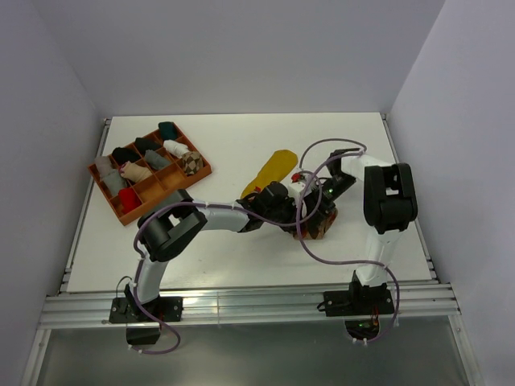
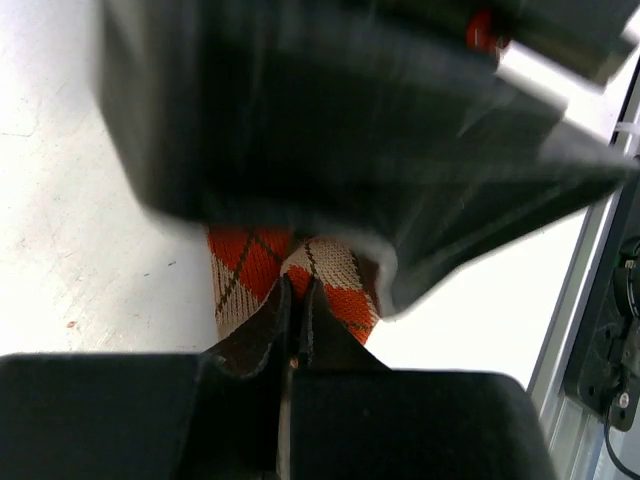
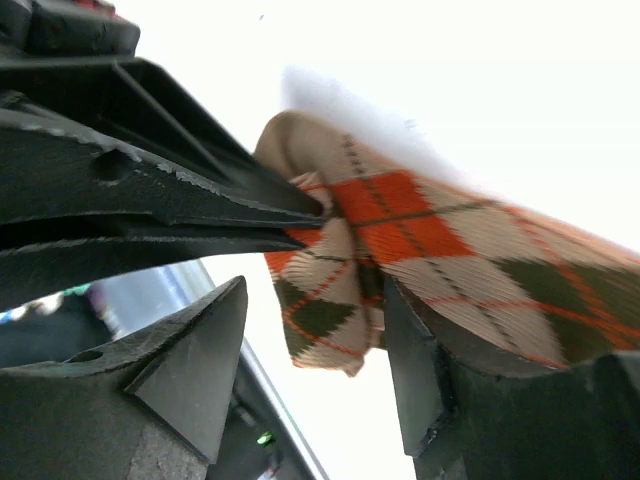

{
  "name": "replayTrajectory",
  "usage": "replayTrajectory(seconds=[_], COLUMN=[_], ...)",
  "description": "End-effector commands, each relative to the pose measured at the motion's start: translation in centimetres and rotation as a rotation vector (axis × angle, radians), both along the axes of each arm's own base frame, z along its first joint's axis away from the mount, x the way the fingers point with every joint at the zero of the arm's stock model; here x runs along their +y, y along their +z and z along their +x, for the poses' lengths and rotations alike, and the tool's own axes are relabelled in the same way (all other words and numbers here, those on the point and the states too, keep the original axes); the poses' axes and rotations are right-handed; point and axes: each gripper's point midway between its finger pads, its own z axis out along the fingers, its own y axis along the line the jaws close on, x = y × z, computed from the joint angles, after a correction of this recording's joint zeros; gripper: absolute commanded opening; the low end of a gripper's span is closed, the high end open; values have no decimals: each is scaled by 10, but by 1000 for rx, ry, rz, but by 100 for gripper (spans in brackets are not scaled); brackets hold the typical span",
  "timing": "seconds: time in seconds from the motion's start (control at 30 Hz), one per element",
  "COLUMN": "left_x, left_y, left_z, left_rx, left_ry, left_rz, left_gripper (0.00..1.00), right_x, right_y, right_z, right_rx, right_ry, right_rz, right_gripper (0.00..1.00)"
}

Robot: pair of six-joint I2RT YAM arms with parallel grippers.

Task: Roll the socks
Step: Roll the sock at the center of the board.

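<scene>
An orange-brown-cream argyle sock (image 1: 316, 227) lies bunched at the table's middle, between both grippers. My left gripper (image 2: 297, 287) is shut, and its fingertips pinch a fold of this sock (image 2: 255, 262). The right wrist view shows those fingertips biting the knit (image 3: 400, 215). My right gripper (image 3: 315, 350) is open. A loose flap of the sock hangs between its fingers, and the sock's body stretches away beyond the right finger (image 3: 420, 385). A plain mustard sock (image 1: 272, 171) lies flat just behind the grippers. A brown-and-cream argyle bundle (image 1: 191, 163) sits in the tray.
An orange compartment tray (image 1: 105, 194) at the back left holds several small sock bundles in black, grey, white, teal and red. The right arm's cable (image 1: 322, 149) loops over the work spot. A metal rail (image 1: 241, 305) runs along the near edge.
</scene>
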Motion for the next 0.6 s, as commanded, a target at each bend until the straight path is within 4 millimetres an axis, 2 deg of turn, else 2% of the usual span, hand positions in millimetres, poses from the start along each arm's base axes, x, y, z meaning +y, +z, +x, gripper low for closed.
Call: replayTrajectory(seconds=[0.0, 0.2, 0.33, 0.43, 0.57], left_x=[15, 18, 18, 17, 18], left_y=[-23, -22, -18, -16, -16], left_z=[-2, 4, 6, 6, 5], left_rx=[21, 20, 22, 24, 23], left_ry=[52, 102, 124, 124, 125], left_rz=[91, 91, 79, 76, 72], left_gripper=[0, 0, 0, 0, 0], right_x=[-8, -22, -54, -73, -79], right_y=[6, 15, 22, 18, 11], right_z=[30, 40, 61, 68, 67], right_rx=[-164, -195, -235, -253, -236], right_ry=[-53, -161, -317, -388, -438], right_rz=[-29, -60, -99, -164, -206], right_gripper=[64, 65, 63, 64, 65])
